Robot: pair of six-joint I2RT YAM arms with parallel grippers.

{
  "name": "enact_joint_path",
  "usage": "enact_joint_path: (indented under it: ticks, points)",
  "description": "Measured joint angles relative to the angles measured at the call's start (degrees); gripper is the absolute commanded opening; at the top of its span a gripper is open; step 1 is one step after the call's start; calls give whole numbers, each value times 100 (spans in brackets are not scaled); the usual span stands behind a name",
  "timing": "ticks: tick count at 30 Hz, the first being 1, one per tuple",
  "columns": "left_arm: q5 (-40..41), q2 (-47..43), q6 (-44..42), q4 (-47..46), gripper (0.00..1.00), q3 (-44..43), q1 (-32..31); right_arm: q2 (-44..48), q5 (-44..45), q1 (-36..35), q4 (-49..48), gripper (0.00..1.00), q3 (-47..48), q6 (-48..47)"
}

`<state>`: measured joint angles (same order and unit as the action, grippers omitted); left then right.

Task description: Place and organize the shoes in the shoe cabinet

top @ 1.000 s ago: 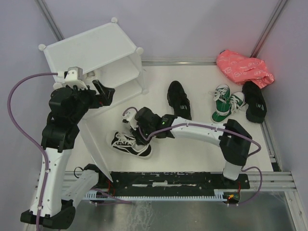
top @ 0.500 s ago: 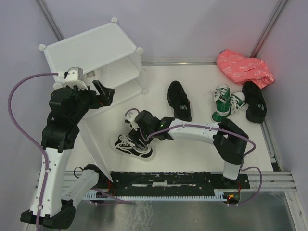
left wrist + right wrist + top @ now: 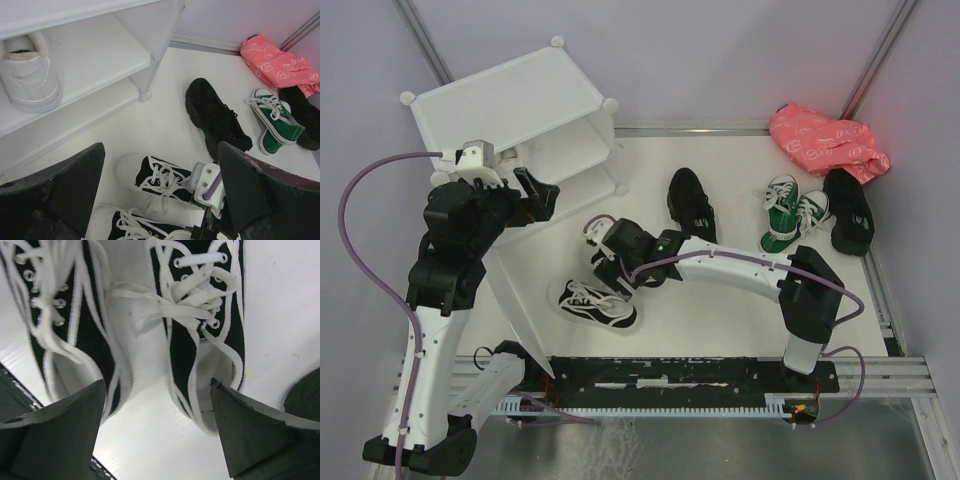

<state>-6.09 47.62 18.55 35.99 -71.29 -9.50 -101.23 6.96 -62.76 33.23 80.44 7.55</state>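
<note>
A pair of black sneakers with white laces [image 3: 205,315] lies side by side on the white table [image 3: 740,320], near the open front of the shoe cabinet [image 3: 510,100]. The right gripper [image 3: 155,430] hangs directly above them, jaws spread wide. A white sneaker [image 3: 30,75] sits on the cabinet's shelf. The left gripper [image 3: 160,195], also spread open, faces that shelf. Farther right lie a plain black shoe [image 3: 692,208], green sneakers [image 3: 792,212] and another black shoe [image 3: 848,212].

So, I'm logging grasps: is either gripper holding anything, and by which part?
Nothing held: left gripper and right gripper are open, the right above the black sneakers.
</note>
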Motion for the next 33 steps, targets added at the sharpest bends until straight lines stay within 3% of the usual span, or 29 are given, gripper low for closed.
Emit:
enact_joint_path:
  ticks: [4,10,15,19,25,27,33]
  points:
    - [0,-2,0,11,100,0,0,-238,-116,275,109,76,2,22]
    - [2,0,0,39,100,0,0,-623,-459,562,105,31,142,-11]
    - [31,-2,0,81,99,0,0,-765,-892,566,63,21,238,-31]
    - [68,-4,0,114,99,0,0,-765,-1263,549,-17,20,302,-46]
    - [118,-4,0,120,99,44,0,-758,-1453,393,-149,22,345,-131]
    - [125,-4,-2,122,99,44,0,-758,-1495,365,-146,28,365,-144]
    - [140,-26,0,118,99,57,0,-669,-1572,354,-149,93,304,-98]
